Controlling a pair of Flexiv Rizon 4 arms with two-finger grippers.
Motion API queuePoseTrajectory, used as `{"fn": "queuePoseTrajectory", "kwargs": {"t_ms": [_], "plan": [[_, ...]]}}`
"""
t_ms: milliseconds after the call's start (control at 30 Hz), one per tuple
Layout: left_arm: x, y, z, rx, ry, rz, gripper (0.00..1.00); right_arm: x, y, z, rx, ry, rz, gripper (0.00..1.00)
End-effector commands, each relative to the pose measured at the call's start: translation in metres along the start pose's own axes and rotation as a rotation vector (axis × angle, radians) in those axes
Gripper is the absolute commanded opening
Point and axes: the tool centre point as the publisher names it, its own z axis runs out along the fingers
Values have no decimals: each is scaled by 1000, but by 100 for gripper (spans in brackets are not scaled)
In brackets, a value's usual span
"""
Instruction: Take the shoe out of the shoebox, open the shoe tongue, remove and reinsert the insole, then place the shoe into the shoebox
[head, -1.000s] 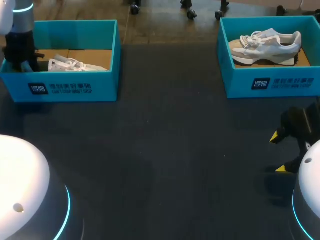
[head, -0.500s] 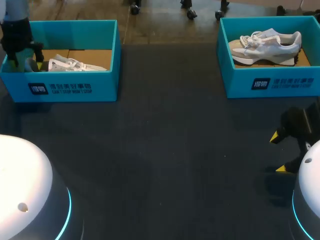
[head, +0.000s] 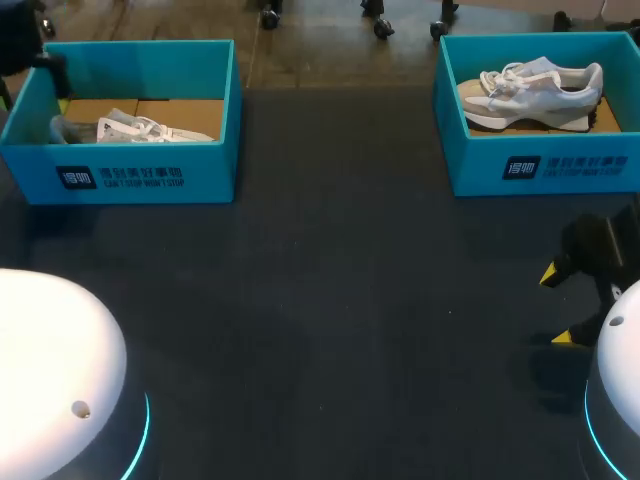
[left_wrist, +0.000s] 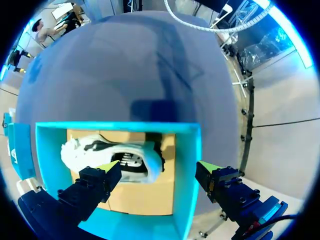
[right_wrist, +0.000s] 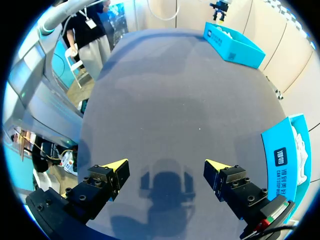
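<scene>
The left hand (left_wrist: 157, 167) hangs wide open above the white sneaker (left_wrist: 107, 152) lying in the teal shoebox (left_wrist: 189, 150), where a straight descent could jam one finger onto its wall.

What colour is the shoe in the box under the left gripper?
The shoe is white with black accents; the left wrist view shows it best.

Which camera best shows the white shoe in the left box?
Left wrist view: it looks straight down into the box at most of the white shoe. The head view shows only its top over the wall; the right wrist view, just a distant speck.
</scene>
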Motion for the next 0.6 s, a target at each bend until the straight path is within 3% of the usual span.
{"fn": "queuePoseTrajectory", "kwargs": {"t_ms": [33,400,600], "plan": [[2,-36,-21,-38,5,-10,100,1,0,0,1,-2,0,100],[1,-89,-39,-77,-4,12,100,1,0,0,1,-2,0,100],[0,-101,-45,-43,-23,5,100,1,0,0,1,-2,0,100]]}}
